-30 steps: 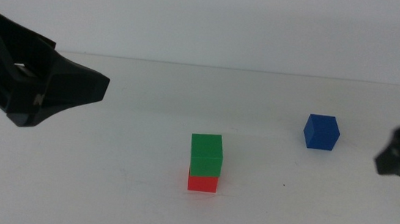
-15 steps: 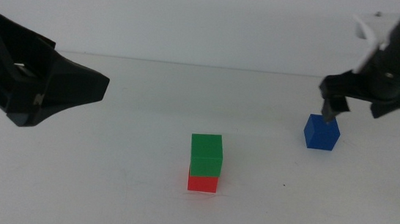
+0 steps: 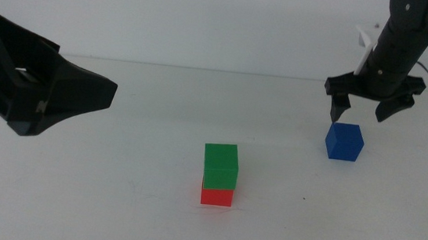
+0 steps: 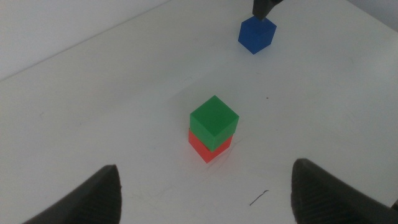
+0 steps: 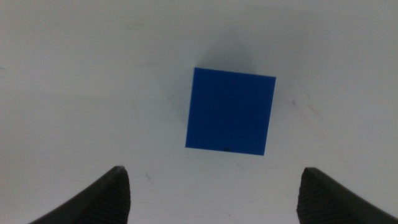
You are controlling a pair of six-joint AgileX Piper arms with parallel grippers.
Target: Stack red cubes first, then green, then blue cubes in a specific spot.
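Middle view first: the right gripper [image 3: 362, 111] hangs in the upper right of the frame with its two dark jaws spread wide, pointing down. The blue cube [image 3: 344, 141] sits on the white table [image 3: 112, 197] directly beneath it, slightly to the left of the midpoint between the tips, not touched. Near the lower centre of the frame the green cube [image 3: 220, 165] rests squarely on the red cube [image 3: 217, 196], so two layers look done and, by my reckoning, only the blue one is left. The left gripper [image 3: 83, 92] waits at the left edge of the frame, well apart from everything; the right arm is plainly the nearer one to the blue cube.

Left wrist view: its jaws stand wide apart at the bottom corners with nothing between them. The small stack is in the middle of the frame, green over red, edges nearly flush. The blue cube shows at the upper right, with a dark tip of the other gripper just above it.

Right wrist view: the blue cube fills the centre of the frame, a plain matte deep-blue square seen from straight above, its sides turned only slightly from the frame's edges. The two jaws sit at the bottom corners, spread wider than the cube. A straight descent should bracket it, I'd say, perhaps with a slight twist to square up.
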